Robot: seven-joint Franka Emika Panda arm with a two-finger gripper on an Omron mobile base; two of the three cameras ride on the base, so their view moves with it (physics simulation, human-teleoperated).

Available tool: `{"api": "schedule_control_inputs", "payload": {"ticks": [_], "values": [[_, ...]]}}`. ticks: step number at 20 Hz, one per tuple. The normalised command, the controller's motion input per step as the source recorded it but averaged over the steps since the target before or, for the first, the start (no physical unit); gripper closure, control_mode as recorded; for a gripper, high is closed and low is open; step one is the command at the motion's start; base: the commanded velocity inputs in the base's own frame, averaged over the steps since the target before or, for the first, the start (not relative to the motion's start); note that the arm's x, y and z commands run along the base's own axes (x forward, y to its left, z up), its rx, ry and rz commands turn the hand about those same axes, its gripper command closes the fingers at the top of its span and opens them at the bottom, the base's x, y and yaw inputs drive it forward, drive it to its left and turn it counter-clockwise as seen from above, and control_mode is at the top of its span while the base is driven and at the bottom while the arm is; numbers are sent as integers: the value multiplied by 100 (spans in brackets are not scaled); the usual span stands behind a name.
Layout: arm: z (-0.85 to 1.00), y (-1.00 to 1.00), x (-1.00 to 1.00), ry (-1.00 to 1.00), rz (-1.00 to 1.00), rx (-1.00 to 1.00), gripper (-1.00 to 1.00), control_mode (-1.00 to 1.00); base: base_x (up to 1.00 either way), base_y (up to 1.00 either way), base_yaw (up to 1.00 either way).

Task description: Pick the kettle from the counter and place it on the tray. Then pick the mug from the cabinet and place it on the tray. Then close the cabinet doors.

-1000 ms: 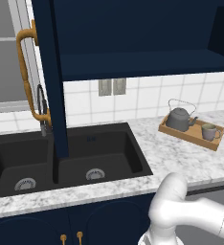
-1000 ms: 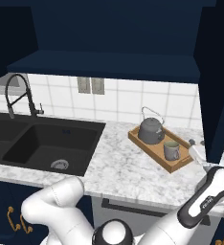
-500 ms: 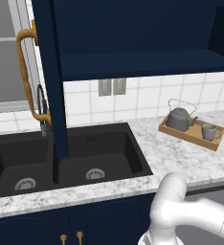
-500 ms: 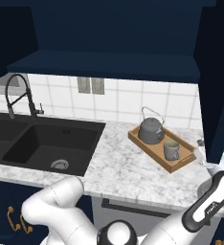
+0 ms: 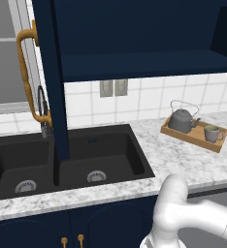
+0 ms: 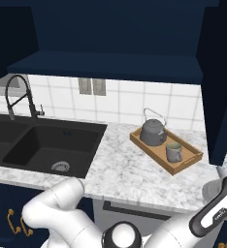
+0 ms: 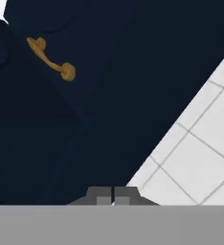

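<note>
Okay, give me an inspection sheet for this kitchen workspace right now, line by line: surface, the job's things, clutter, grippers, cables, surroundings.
Surface: marble counter with a black double sink set in it.
Job's things: kettle and mug both stand upright on the wooden tray; cabinet shelf bare; cabinet doors open.
Clutter: nothing seen.
Grippers: gripper shut with its fingers together, holding nothing, facing a navy door with a brass handle.
Cables: nothing seen.
Surroundings: white tiled wall with a switch plate, a black spring faucet, a window at left, lower navy cupboards with curved brass handles.
</note>
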Motion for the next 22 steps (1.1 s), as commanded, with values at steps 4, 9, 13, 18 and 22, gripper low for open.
{"api": "schedule_control_inputs", "payload": {"ticks": [4,9,13,18,22], "values": [[30,-28,-1,-16,0,18,100,-100,0,0,0],[8,-25,0,-15,0,15,100,-100,0,0,0],[22,-33,0,-15,3,19,100,-100,0,0,0],[22,-28,0,-16,2,8,100,-100,0,0,0],[19,-25,0,-13,0,5,100,-100,0,0,0]]}}
